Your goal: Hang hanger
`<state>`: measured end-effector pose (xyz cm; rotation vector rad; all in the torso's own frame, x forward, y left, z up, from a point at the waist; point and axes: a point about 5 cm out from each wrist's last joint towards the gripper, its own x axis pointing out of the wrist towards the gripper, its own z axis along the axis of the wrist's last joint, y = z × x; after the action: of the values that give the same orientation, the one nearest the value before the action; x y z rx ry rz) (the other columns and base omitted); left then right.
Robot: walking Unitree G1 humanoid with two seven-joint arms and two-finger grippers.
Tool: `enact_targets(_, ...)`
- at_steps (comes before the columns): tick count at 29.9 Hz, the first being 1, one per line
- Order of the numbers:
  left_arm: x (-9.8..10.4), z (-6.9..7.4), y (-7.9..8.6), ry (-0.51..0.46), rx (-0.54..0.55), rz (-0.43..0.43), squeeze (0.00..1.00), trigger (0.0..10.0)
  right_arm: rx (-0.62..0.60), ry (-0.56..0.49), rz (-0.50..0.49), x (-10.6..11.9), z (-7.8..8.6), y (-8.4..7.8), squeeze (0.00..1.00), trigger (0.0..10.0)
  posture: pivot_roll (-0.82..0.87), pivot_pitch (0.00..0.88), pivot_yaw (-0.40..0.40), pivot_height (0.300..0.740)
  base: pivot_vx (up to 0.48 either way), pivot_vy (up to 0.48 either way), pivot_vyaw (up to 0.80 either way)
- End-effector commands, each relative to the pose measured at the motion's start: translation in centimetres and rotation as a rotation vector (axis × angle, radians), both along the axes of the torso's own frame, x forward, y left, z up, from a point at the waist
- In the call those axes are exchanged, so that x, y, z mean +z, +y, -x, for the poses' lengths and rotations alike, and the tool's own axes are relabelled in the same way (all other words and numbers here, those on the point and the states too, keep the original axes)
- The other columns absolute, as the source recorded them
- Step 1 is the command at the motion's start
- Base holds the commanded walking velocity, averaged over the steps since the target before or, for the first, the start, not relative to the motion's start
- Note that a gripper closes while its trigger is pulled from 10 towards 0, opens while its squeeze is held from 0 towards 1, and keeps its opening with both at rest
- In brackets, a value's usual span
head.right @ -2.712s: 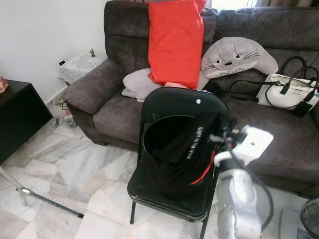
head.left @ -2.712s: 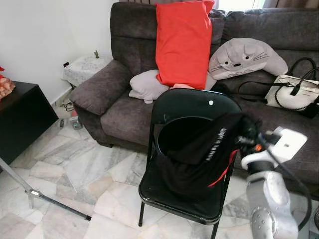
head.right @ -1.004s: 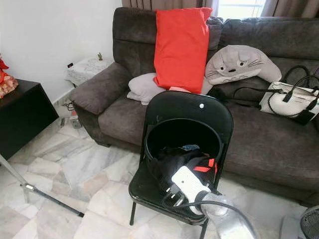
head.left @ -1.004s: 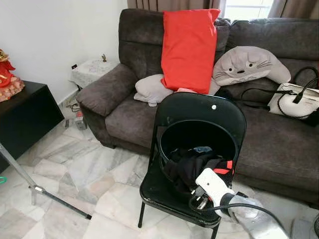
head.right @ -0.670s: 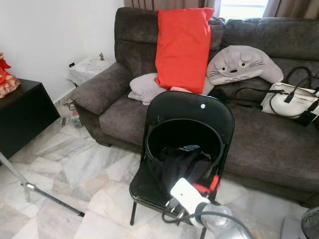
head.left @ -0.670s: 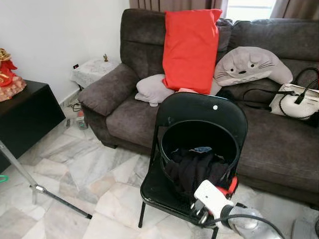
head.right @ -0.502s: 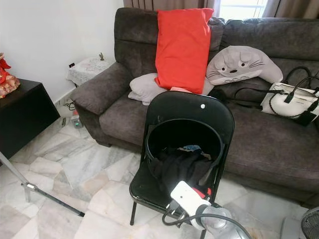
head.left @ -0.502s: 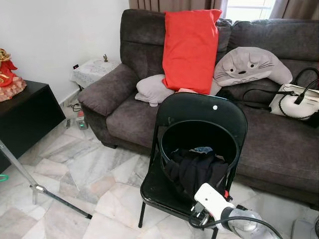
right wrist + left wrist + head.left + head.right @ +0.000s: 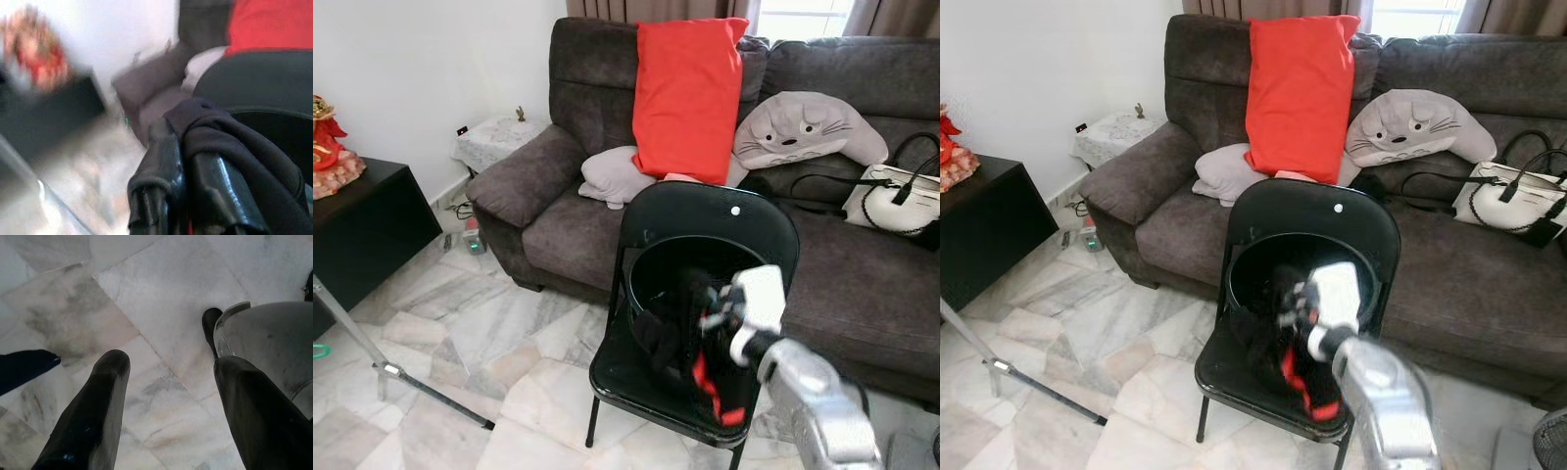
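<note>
A black folding chair (image 9: 700, 209) stands before the sofa with a round black basket (image 9: 658, 266) on its seat. My right gripper (image 9: 707, 315) is over the basket, shut on a black garment (image 9: 674, 338) with a red strip (image 9: 705, 384) that hangs over the seat. In the right wrist view the fingers (image 9: 164, 164) pinch a fold of the black cloth (image 9: 234, 147); that view is blurred. No hanger can be made out. My left gripper (image 9: 168, 382) hangs open over the marble floor.
Behind the chair is a dark grey sofa (image 9: 529, 176) with a red pillow (image 9: 690, 93), a grey cat cushion (image 9: 808, 122) and a white handbag (image 9: 896, 201). A black cabinet (image 9: 357, 230) stands at left, and a metal stand leg (image 9: 421, 392) crosses the floor.
My right arm has moved down and across to over the basket, lowering the black garment with it. The red strip now dangles lower.
</note>
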<state>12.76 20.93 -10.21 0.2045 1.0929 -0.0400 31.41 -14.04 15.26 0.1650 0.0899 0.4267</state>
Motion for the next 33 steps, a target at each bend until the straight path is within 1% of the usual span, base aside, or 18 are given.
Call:
enact_targets(1,0.0,0.5,0.7,0.013,0.01,-0.016,0.0,10.0,-0.01,0.041,-0.038,-0.5,-0.1,0.1,0.0,0.0,0.0,0.016,0.083,0.74,0.0,0.0,0.0)
enact_targets(4,-0.1,0.6,0.7,0.014,0.011,-0.014,0.0,10.0,-0.1,0.138,-0.052,-1.8,-0.6,-0.7,0.0,0.0,0.0,0.016,0.083,0.74,0.0,0.0,0.0)
enact_targets(5,-0.1,0.6,0.7,0.016,0.012,-0.011,0.0,10.0,-0.176,0.224,-0.067,-3.0,-0.8,-1.5,0.0,0.0,0.0,0.016,0.081,0.74,0.0,0.0,0.0)
enact_targets(7,-0.1,0.7,0.7,0.018,0.012,-0.009,0.0,10.0,-0.21,0.262,-0.081,-3.6,-0.8,-2.0,0.0,0.0,0.0,0.016,0.08,0.74,0.0,0.0,0.0)
enact_targets(9,-0.1,0.7,0.7,0.019,0.012,-0.008,0.0,10.0,-0.202,0.27,-0.103,-3.6,-0.6,-2.0,0.0,0.0,0.0,0.017,0.079,0.74,0.0,0.0,0.0)
enact_targets(10,-0.1,0.7,0.7,0.019,0.014,-0.007,0.0,10.0,-0.132,0.227,-0.104,-2.8,0.0,-1.3,0.0,0.0,0.0,0.018,0.078,0.74,0.0,0.0,0.0)
enact_targets(11,-0.1,0.7,0.7,0.019,0.014,-0.007,0.0,10.0,-0.132,0.227,-0.104,-2.8,0.0,-1.3,0.0,0.0,0.0,0.018,0.078,0.74,0.0,0.0,0.0)
enact_targets(12,-0.1,0.8,0.7,0.02,0.015,-0.006,0.0,10.0,-0.084,0.191,-0.107,-1.9,0.8,-0.9,0.0,0.0,0.0,0.02,0.078,0.74,0.0,0.0,0.0)
enact_targets(17,-0.1,0.8,0.6,0.021,0.012,-0.004,0.0,10.0,-0.108,0.189,-0.145,-1.1,1.6,-1.1,0.0,0.0,-0.01,0.022,0.082,0.74,0.0,0.0,0.0)
enact_targets(18,-0.1,0.8,0.6,0.022,0.009,-0.003,0.0,10.0,-0.11,0.185,-0.138,-1.1,1.8,-1.2,0.0,0.0,-0.02,0.022,0.083,0.74,0.0,0.0,0.0)
enact_targets(19,-0.1,0.7,0.5,0.023,0.003,0.0,0.0,10.0,-0.097,0.183,-0.087,-1.5,2.0,-1.3,0.0,0.0,-0.02,0.021,0.083,0.74,0.0,0.0,0.0)
enact_targets(21,-0.1,0.7,0.4,0.022,0.0,0.002,0.0,10.0,-0.105,0.194,0.034,-2.4,1.9,-1.7,0.0,0.0,-0.02,0.022,0.084,0.74,0.0,0.0,0.0)
enact_targets(23,-0.1,0.6,0.3,0.021,0.001,0.004,0.0,10.0,-0.107,0.231,0.106,-3.6,1.5,-2.0,0.0,0.0,-0.01,0.02,0.082,0.74,0.0,0.0,0.0)
enact_targets(26,-0.1,0.5,0.2,0.02,0.001,0.009,0.0,10.0,-0.158,0.279,0.091,-4.4,0.6,-2.6,0.0,0.0,-0.01,0.018,0.08,0.74,0.0,0.0,0.0)
enact_targets(29,-0.1,0.5,0.2,0.021,0.002,0.01,0.0,10.0,-0.212,0.308,0.024,-4.7,-0.3,-2.9,0.0,0.0,-0.01,0.018,0.082,0.74,0.0,0.0,0.0)
enact_targets(30,-0.2,0.4,0.0,0.022,0.001,0.011,0.0,10.0,-0.244,0.33,-0.022,-4.9,-0.9,-3.1,0.0,0.0,-0.01,0.018,0.083,0.74,0.0,0.0,0.0)
enact_targets(32,-0.2,0.3,-0.2,0.022,0.002,0.013,0.0,10.0,-0.254,0.334,-0.022,-5.2,-1.5,-3.3,0.0,0.0,0.0,0.02,0.085,0.74,0.0,0.0,0.0)
enact_targets(33,-0.2,0.3,-0.3,0.023,0.0,0.014,0.0,10.0,-0.237,0.329,0.006,-5.3,-1.9,-3.1,0.0,0.0,0.0,0.02,0.087,0.74,0.0,0.0,0.0)
